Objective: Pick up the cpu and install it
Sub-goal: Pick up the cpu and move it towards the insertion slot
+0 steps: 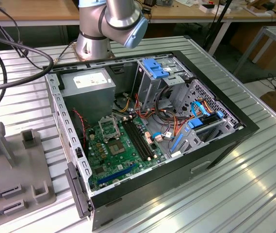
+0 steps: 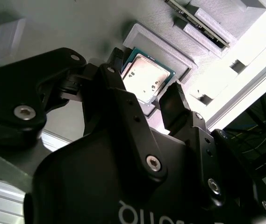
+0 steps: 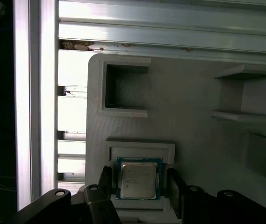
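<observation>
Now | gripper (image 3: 140, 178) jaws wide, straddling cpu (image 3: 139, 179) in grey holder (image 3: 196, 154) | likely light, stiff, fragile; best gripped by opposite edges.

The exterior view looks down steeply from well off at the computer case (image 1: 176, 180) on the counter (image 1: 235, 194). Both wrist views sit close behind the gripper (image 3: 140, 185), sharing the cpu (image 3: 139, 179) just beyond it; the second seems more oblique.

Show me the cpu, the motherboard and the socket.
cpu (image 3: 138, 179): first wrist view, middle of its metal top.
motherboard (image 1: 98, 162): exterior view, bare green patch.
socket (image 1: 109, 128): exterior view, its middle.
</observation>
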